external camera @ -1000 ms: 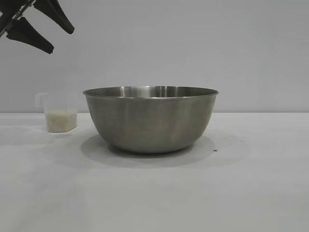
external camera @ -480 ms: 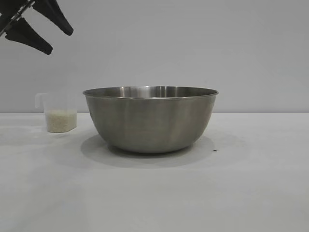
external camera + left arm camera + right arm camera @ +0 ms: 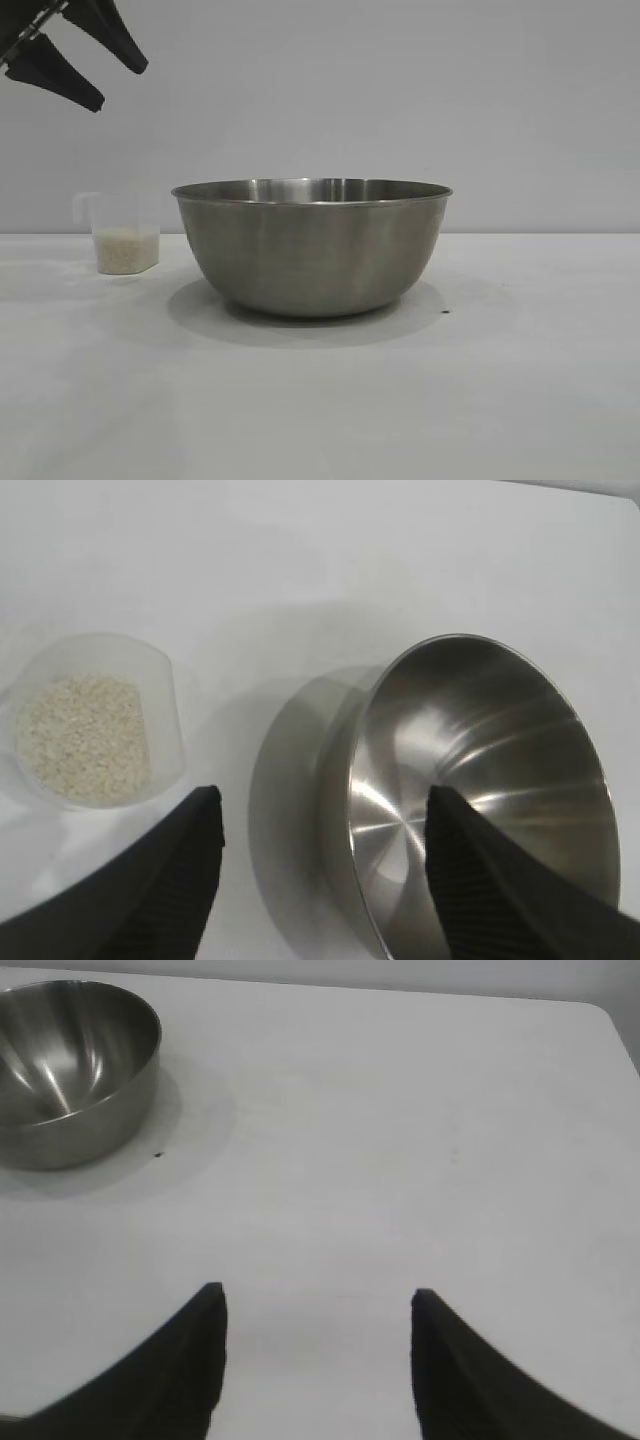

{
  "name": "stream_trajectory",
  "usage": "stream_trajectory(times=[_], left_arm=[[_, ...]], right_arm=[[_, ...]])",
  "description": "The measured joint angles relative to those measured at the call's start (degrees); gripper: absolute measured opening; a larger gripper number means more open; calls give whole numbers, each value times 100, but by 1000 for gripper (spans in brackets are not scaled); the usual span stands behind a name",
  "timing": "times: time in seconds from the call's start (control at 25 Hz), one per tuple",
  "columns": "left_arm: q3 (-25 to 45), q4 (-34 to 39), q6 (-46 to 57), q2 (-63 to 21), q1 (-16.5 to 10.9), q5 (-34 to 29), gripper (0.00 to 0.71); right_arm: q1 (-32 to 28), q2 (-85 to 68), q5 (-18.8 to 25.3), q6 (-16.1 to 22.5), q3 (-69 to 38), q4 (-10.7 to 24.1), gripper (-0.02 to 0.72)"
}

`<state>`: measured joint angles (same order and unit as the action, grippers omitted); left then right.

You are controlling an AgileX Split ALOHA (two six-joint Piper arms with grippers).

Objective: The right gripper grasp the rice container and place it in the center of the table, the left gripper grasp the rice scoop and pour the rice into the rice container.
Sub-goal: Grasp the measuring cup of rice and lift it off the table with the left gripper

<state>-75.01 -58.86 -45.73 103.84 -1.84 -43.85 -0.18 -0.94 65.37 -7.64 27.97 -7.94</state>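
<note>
**Backdrop only: one plain wall**

Wall (image 3: 400, 90): pale grey, flat and unmarked, no seams or fixtures showing. In the exterior view it fills the upper half and ends in a straight, level line where it meets the far edge of the table (image 3: 320, 420). The right wrist view shows a thin grey strip of background beyond that edge; its surface cannot be made out.

From outside I see only the two finger tips of the left gripper (image 3: 95, 65); its body is cut off by the picture's edge, high above the cup (image 3: 122, 233). The right gripper (image 3: 318, 1305) is outside this view. The bowl (image 3: 312, 245) wall hides its inside.
</note>
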Motion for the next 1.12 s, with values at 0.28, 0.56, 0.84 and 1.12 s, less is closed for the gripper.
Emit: stream_trajectory(times=[0.28,0.56,0.84,1.12], left_arm=[[0,611,242,-216,0,129,389],[0,1631,792,-328,0,175,389],[706,2139,1116,-801,0,901,389],[1610,2187,869,-1361,10,1967,389]], right_arm=[[0,0,0,0,0,0,358],[0,0,0,0,0,-1,358],[0,0,0,0,0,-11,358],[0,0,0,0,0,-11,358]])
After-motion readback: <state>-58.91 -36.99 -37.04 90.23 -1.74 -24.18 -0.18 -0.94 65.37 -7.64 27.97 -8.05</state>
